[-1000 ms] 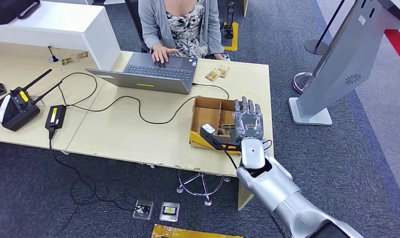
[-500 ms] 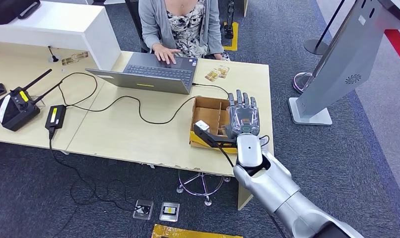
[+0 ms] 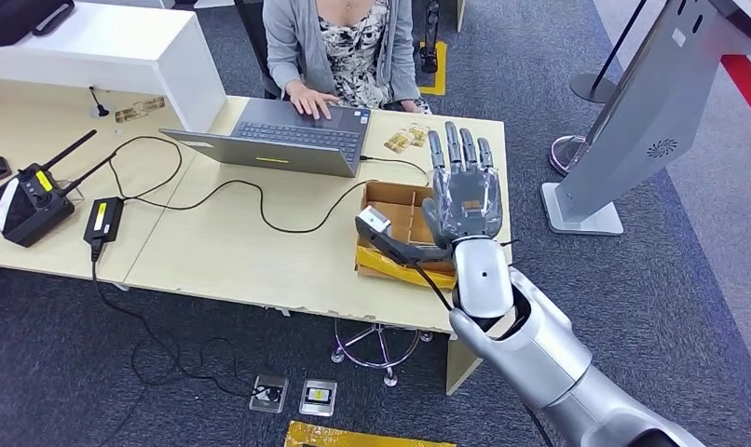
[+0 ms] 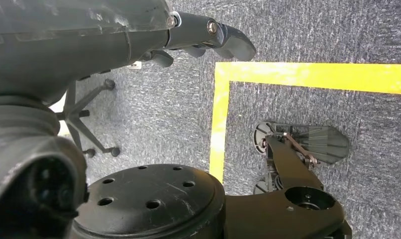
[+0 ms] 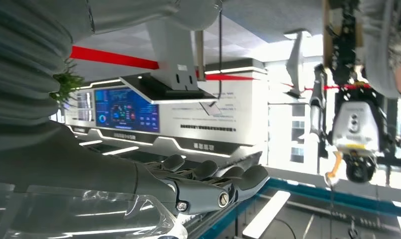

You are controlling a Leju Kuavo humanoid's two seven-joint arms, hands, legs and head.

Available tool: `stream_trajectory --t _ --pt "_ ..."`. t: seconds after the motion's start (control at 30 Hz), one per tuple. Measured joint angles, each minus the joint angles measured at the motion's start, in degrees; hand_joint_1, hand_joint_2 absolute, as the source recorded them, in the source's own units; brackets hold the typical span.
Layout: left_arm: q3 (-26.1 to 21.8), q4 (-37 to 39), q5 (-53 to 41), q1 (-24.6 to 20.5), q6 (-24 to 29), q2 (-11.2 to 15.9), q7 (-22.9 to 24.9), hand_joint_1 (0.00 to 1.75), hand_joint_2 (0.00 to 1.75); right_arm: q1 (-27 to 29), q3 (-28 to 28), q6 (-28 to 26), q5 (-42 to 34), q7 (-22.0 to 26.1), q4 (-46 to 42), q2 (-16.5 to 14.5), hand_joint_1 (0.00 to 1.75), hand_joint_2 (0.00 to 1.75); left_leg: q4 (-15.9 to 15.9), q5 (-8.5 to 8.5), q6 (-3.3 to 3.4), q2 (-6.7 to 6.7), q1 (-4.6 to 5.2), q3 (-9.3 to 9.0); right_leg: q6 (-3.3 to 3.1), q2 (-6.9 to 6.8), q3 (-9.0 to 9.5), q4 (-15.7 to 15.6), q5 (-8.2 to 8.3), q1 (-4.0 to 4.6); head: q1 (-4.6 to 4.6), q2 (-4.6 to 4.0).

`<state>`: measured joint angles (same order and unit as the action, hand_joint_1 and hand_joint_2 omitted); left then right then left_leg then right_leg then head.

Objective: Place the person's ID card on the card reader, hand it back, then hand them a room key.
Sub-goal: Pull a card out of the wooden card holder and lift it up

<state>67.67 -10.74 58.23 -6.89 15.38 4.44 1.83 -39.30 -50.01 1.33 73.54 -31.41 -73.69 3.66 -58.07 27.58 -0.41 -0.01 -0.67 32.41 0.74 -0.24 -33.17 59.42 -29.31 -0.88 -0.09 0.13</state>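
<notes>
Since a second earlier the right hand [image 3: 462, 198] had risen from low over the cardboard box [image 3: 390, 207] and moved toward the far side of the bench [image 3: 213, 247], so that its fingertips now reached past the box's far wall. Its fingers [image 3: 448, 149] stood straight and apart, palm down, holding nothing. The wrist camera's bracket with its pale tip [image 3: 373, 221] jutted out over the box's near left corner. In the right wrist view the same hand [image 5: 208, 186] showed flat and open against a bright hall with a display kiosk [image 5: 153, 79].

The left hand [image 4: 198, 42] hung beside the robot above grey carpet crossed by a yellow floor line [image 4: 219, 119]; its fingers looked loosely curled, and I could not tell whether they were closed.

The box sat at the bench's right end, its near wall close to the near edge and only a narrow strip of bench between it and the right edge. A few small cards [image 3: 407, 138] lay beyond it near the far right corner, beside the laptop [image 3: 283, 140] where a person [image 3: 339, 47] was typing; I could not tell which was the ID card or the room key. A black cable [image 3: 260, 200] looped across the middle of the bench, leaving open wood to the box's left.
</notes>
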Motion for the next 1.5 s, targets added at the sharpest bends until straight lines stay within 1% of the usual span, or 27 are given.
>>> stream_trajectory --t 0.13,0.37,0.63,0.77,0.83,1.13,1.5 --pt "-0.58 0.03 0.31 -0.01 0.22 0.00 -0.13 0.00 0.00 0.96 -0.11 0.27 -0.88 0.99 -5.05 0.38 0.00 1.75 0.00 0.00 0.00 0.00 0.00 0.00 0.00 -0.01 0.00 0.00 0.00 0.00 -0.01 0.00" --pt "-1.20 0.05 0.69 -0.02 0.66 -0.03 -0.05 0.00 0.00 2.47 -0.59 -0.38 -5.41 1.36 -6.35 0.71 0.00 1.75 0.00 0.00 0.00 -0.01 0.00 0.01 0.00 -0.02 0.02 0.00 0.00 0.00 0.01 0.00" --pt "-1.70 0.05 0.70 -0.04 0.89 -0.18 0.51 0.00 0.00 4.72 -2.06 -2.07 -11.71 1.90 -2.12 0.55 0.00 1.75 0.00 0.00 0.00 -0.03 0.00 0.05 0.00 -0.05 0.01 0.00 -0.01 0.00 0.01 0.00" --pt "-1.96 0.05 0.53 -0.07 0.82 -0.31 0.74 0.00 0.00 5.00 -2.51 -2.26 -18.96 4.78 1.49 -0.24 0.00 1.75 0.01 0.00 0.00 -0.02 -0.01 0.05 0.00 -0.05 0.01 0.00 -0.01 0.00 0.00 0.00" --pt "-2.07 0.05 0.43 -0.07 0.79 -0.35 0.88 0.00 0.00 4.97 -2.55 -2.67 -21.14 5.63 3.37 -0.72 0.00 1.75 0.01 0.00 0.00 -0.04 -0.01 0.05 0.00 -0.07 0.01 0.00 -0.01 0.01 0.00 0.00" --pt "-2.13 0.05 0.27 -0.06 0.72 -0.38 0.97 0.00 0.00 4.75 -2.57 -3.19 -22.42 5.74 7.64 -1.61 0.00 1.75 0.00 0.00 0.00 -0.04 0.00 0.05 0.00 -0.07 0.01 0.00 0.00 0.00 0.01 0.00" --pt "-2.13 0.05 -0.63 -0.06 -0.18 -0.38 0.97 0.00 0.00 4.76 -2.55 -2.92 -23.22 2.74 8.95 -1.28 0.00 1.75 0.00 0.00 0.00 -0.04 0.00 0.03 0.00 -0.05 0.00 0.00 0.00 0.00 0.00 0.00"
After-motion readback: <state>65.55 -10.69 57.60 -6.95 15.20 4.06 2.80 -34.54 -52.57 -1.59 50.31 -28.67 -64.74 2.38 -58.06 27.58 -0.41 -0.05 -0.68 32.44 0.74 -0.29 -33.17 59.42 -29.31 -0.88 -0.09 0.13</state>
